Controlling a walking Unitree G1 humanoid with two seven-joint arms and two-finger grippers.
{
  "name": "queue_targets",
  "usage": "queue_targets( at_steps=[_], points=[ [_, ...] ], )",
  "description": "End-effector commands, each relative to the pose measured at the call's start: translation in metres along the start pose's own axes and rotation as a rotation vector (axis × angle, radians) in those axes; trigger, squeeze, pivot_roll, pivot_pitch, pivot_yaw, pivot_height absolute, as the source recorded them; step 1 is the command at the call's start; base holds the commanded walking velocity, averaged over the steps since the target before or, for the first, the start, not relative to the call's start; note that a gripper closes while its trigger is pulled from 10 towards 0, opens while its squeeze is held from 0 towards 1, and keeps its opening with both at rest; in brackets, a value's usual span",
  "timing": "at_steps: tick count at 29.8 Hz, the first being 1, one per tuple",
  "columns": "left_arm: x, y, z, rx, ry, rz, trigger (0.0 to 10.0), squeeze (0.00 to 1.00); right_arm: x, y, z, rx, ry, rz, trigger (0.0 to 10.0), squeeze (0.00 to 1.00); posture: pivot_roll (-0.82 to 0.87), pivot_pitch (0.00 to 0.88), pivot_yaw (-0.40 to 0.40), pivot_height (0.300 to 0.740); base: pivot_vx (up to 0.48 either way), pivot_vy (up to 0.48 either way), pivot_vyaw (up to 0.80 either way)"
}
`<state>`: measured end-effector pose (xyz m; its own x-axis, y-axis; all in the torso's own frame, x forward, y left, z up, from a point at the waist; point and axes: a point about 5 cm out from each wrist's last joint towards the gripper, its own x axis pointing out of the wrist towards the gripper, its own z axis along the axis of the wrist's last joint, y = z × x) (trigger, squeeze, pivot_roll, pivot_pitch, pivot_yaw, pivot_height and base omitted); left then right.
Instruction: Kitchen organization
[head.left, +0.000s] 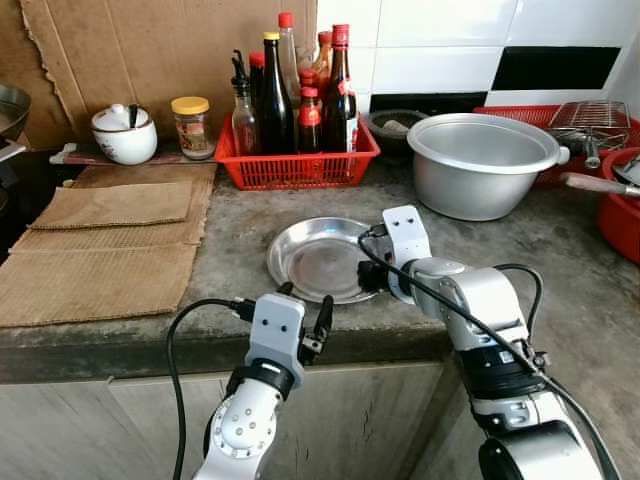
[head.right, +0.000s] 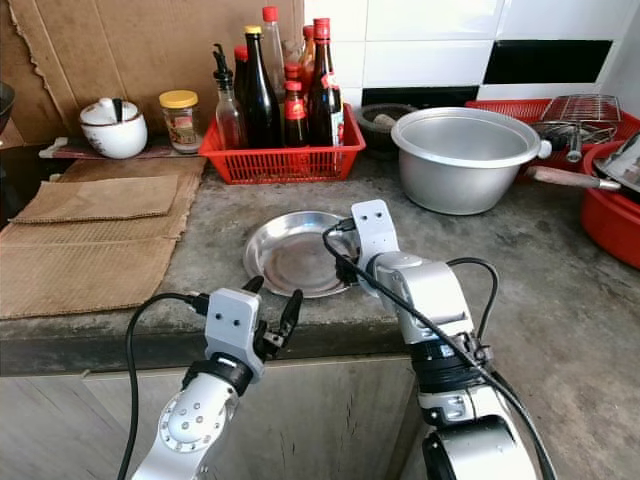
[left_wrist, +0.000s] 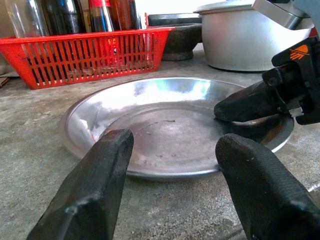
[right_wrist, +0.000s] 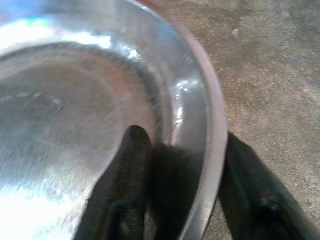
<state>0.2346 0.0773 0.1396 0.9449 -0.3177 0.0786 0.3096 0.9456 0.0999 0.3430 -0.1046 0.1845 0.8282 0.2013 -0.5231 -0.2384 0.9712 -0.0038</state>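
A shallow steel plate (head.left: 318, 258) lies flat on the grey concrete counter (head.left: 560, 270), near its front edge and in front of a red basket (head.left: 298, 160) of sauce bottles. The right gripper (right_wrist: 175, 165) straddles the plate's right rim, 1 finger inside the dish and 1 outside, narrowed around the rim though not visibly clamped, probably to lift it by its edge. The left gripper (head.left: 305, 325) hovers just before the plate's near rim, its 2 fingers spread wide and empty, seemingly ready to steady it.
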Motion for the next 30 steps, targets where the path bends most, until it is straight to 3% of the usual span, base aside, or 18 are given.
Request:
queue_targets(
  at_steps=[1, 4, 8, 9, 10, 12, 14, 15, 16, 17, 21, 25, 30],
  points=[
    [0.000, 0.000, -0.001, 0.004, 0.007, 0.011, 10.0, 0.00, 0.006, -0.007, -0.015, 0.046, 0.090, -0.029, 0.0, 0.00, 0.12, 0.008, -0.061, 0.740, 0.000, 0.000, 0.00],
    [0.000, 0.000, -0.001, 0.003, 0.006, 0.013, 10.0, 0.00, 0.008, -0.013, -0.010, 0.126, 0.078, -0.057, 0.0, 0.00, 0.12, 0.009, -0.064, 0.740, 0.000, 0.000, 0.00],
    [0.000, -0.001, -0.001, 0.002, 0.006, 0.013, 10.0, 0.00, 0.008, -0.016, -0.008, 0.158, 0.068, -0.071, 0.0, 0.00, 0.13, 0.009, -0.061, 0.740, 0.000, 0.000, 0.00],
    [0.001, 0.000, 0.000, 0.001, 0.002, 0.018, 10.0, 0.00, 0.008, -0.022, -0.005, 0.232, 0.059, -0.097, 0.0, 0.00, 0.13, 0.010, -0.066, 0.740, 0.000, 0.000, 0.00],
    [0.001, 0.000, 0.000, 0.001, 0.002, 0.018, 10.0, 0.00, 0.008, -0.022, -0.005, 0.232, 0.059, -0.097, 0.0, 0.00, 0.13, 0.010, -0.066, 0.740, 0.000, 0.000, 0.00],
    [0.001, 0.001, 0.000, 0.001, 0.002, 0.021, 10.0, 0.00, 0.009, -0.024, -0.001, 0.326, 0.046, -0.092, 0.0, 0.00, 0.13, 0.010, -0.066, 0.740, 0.000, 0.000, 0.00],
    [0.001, 0.002, 0.000, -0.002, -0.001, 0.024, 10.0, 0.00, 0.009, -0.027, 0.004, 0.442, 0.010, -0.087, 0.0, 0.00, 0.13, 0.010, -0.066, 0.740, 0.000, 0.000, 0.00],
    [0.002, 0.002, 0.000, -0.001, -0.001, 0.025, 10.0, 0.00, 0.009, -0.029, 0.007, 0.554, -0.014, -0.084, 0.0, 0.00, 0.13, 0.010, -0.066, 0.740, 0.000, 0.000, 0.00],
    [0.002, 0.002, 0.000, -0.001, -0.001, 0.025, 10.0, 0.00, 0.009, -0.029, 0.007, 0.554, -0.014, -0.084, 0.0, 0.00, 0.13, 0.010, -0.066, 0.740, 0.000, 0.000, 0.00],
    [0.002, 0.002, 0.000, -0.003, 0.000, 0.026, 10.0, 0.00, 0.009, -0.032, 0.010, 0.689, -0.058, -0.074, 0.0, 0.00, 0.13, 0.010, -0.068, 0.740, 0.000, 0.000, 0.00],
    [0.002, 0.002, 0.001, -0.005, -0.002, 0.029, 10.0, 0.00, 0.006, -0.037, 0.008, 0.888, -0.121, -0.078, 0.0, 0.00, 0.13, 0.010, -0.067, 0.740, 0.000, 0.000, 0.00],
    [0.002, 0.003, 0.001, -0.006, -0.003, 0.029, 10.0, 0.00, -0.001, -0.042, 0.000, 1.025, -0.200, -0.120, 0.0, 0.00, 0.13, 0.010, -0.062, 0.740, 0.000, 0.000, 0.00],
    [0.002, 0.002, 0.002, -0.013, -0.006, 0.026, 10.0, 0.00, -0.016, -0.043, -0.003, 1.076, -0.341, -0.121, 0.0, 0.00, 0.13, 0.006, -0.058, 0.740, 0.000, 0.000, 0.00]
  ],
)
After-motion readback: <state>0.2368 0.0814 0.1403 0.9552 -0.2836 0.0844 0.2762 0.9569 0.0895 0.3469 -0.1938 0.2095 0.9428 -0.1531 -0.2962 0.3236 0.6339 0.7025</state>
